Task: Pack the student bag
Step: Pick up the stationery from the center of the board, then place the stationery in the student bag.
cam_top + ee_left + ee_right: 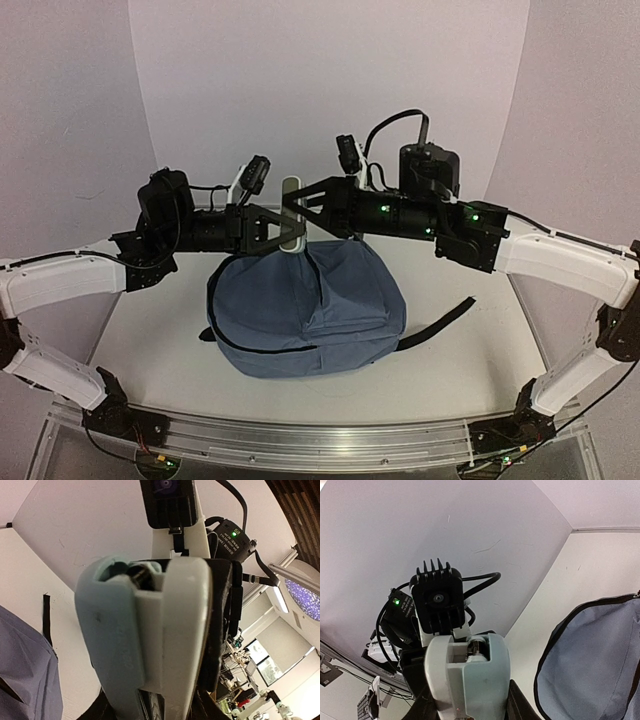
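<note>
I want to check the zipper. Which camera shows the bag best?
Top external: nearly the whole bag lies on the table, strap trailing right. Left wrist catches just a fabric corner at lower left; right wrist shows one zip-edged side at lower right.

The pale mint-and-white plastic oblong object is too small in the top view to identify, and both wrist views crop its lower part at the bottom edge. It sits between the fingers of the left gripper and right gripper, and the right one has hold of it. The soft slate-blue fabric backpack has its top hidden behind them; the wrist views show only edge-cut corners.
</note>
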### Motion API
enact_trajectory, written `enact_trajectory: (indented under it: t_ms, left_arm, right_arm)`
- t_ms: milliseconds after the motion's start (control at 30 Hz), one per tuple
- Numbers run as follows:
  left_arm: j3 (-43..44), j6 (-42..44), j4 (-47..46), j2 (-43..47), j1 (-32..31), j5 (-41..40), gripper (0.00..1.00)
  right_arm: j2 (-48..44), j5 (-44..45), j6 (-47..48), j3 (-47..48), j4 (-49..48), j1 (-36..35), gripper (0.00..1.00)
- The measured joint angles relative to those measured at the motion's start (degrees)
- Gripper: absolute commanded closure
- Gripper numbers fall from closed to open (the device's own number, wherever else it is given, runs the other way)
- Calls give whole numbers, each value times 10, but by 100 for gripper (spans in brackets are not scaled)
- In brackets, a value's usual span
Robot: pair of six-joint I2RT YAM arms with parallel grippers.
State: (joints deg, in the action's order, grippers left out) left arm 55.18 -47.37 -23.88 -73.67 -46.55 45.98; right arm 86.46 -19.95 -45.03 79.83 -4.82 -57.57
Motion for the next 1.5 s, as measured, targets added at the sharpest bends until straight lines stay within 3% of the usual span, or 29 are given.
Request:
enact_trajectory:
  t_ms: [100,133,267,300,367,433,533,700,867,1333,1400,1500]
  left_arm:
    - [-11,-23,-16,4,-1,1,81]
    - [-13,-25,-18,6,-1,0,84]
    - [-14,-19,5,15,-5,-15,99]
    - [-14,-16,16,17,-6,-19,100]
    - [-14,-4,57,23,-9,-47,100]
    - [-14,4,119,30,-7,-95,100]
    - [-14,8,200,40,4,-157,100]
    - [-22,-6,278,53,40,-209,100]
    - [-47,-29,310,51,84,-209,100]
    - [-54,-36,332,-58,90,-108,100]
    - [-50,-32,330,-78,87,-92,100]
    - [-33,-20,343,-110,79,-82,100]
  right_arm:
    - [0,-6,15,0,-3,0,92]
    - [0,-6,17,0,-4,0,82]
    - [0,5,19,-11,-18,-3,55]
    - [-1,10,19,-17,-21,-4,42]
    - [-4,32,18,-29,-19,-7,28]
    - [-15,72,26,-45,-1,-6,19]
    - [-34,148,33,-63,33,-6,15]
    - [-37,270,40,-57,120,-4,29]
    - [42,365,48,9,233,-8,37]
    - [211,445,75,104,357,-56,54]
    - [217,455,76,114,364,-56,61]
    - [223,467,75,125,368,-55,79]
